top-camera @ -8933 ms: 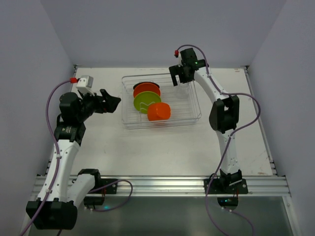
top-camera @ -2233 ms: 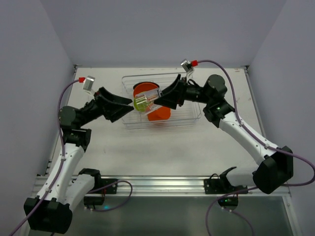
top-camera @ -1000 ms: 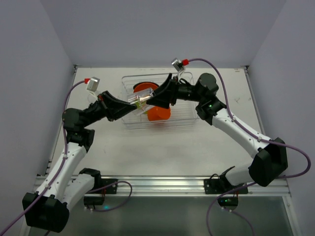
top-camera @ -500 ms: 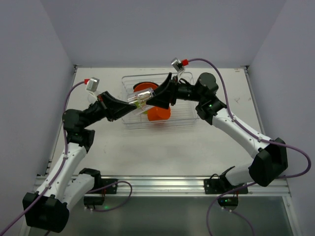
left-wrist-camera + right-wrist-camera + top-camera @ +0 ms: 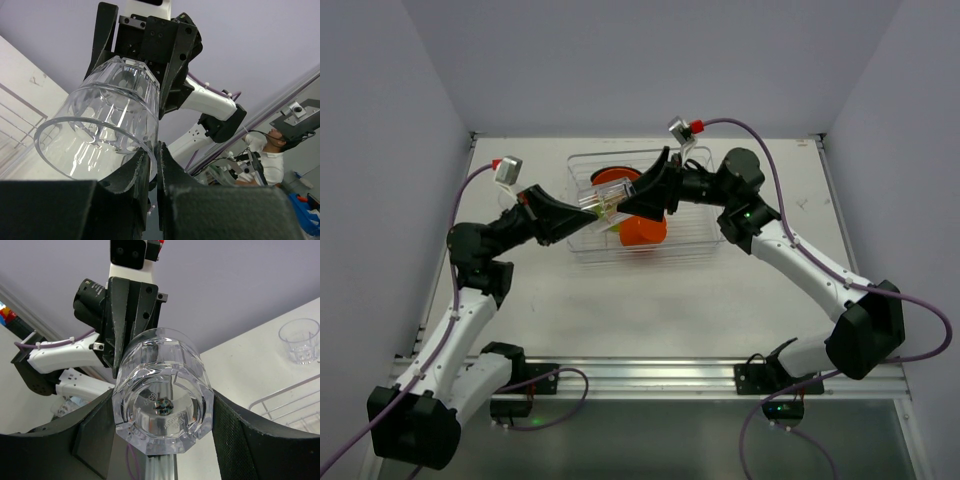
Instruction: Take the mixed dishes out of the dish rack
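A clear glass cup (image 5: 605, 199) hangs on its side above the left part of the dish rack (image 5: 712, 236), held between both arms. My left gripper (image 5: 154, 150) is shut on the cup's rim, one finger inside and one outside the wall (image 5: 105, 125). My right gripper (image 5: 162, 412) is shut across the cup's thick base (image 5: 160, 405), a pad on each side. In the rack stand an orange plate (image 5: 613, 178) and an orange cup (image 5: 642, 230). The lime green plate is mostly hidden behind the grippers.
A second clear glass cup (image 5: 300, 340) stands upright on the white table (image 5: 650, 300), left of the rack. Grey walls close in the table at the back and both sides. A metal rail (image 5: 650, 378) runs along the near edge.
The right arm lifted the glass cup out of the rack and carried it left to the left gripper. Over the last second the left jaws closed on its rim; both arms stayed almost still.
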